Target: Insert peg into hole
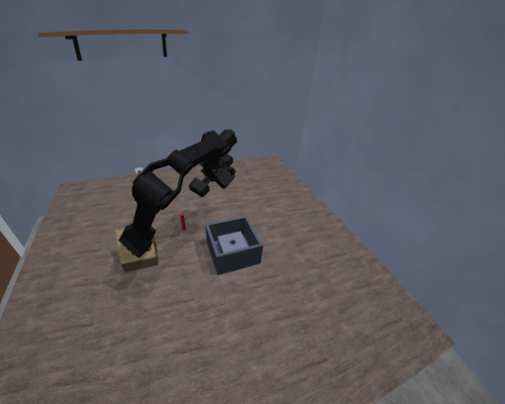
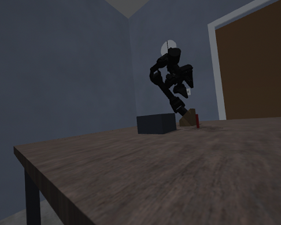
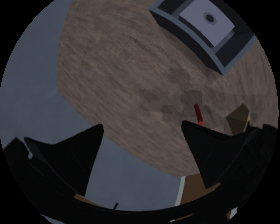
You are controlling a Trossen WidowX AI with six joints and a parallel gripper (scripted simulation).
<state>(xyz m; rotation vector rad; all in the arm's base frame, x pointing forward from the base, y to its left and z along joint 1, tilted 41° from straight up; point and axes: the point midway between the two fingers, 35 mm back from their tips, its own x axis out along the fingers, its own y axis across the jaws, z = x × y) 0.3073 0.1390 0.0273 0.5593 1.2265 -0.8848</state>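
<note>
Blue-grey walls are closing in a corner behind a wood-grain desk (image 1: 297,317), with a wooden shelf (image 1: 113,33) hanging high on one wall and a brown door (image 2: 251,63) showing on another. On the desk, the red peg (image 1: 182,222) is standing upright, resting between the arm's tan base block (image 1: 130,261) and the open box (image 1: 234,245), just apart from both. In the wrist view the peg (image 3: 198,113) is appearing as a thin red sliver beside one dark fingertip. The box is sitting to the peg's side, its dark blue walls surrounding a pale grey plate (image 1: 233,242) with a small dark hole (image 1: 233,242) in the middle. Above all this the black arm (image 1: 149,193) is rising from the block and folding forward at the elbow. Its end effector (image 1: 212,182) is hanging in the air over the desk, up above the peg and touching nothing, its two fingers spread wide apart with nothing between them. A round wall clock (image 2: 165,45) is peeking out behind the arm in the exterior view.
</note>
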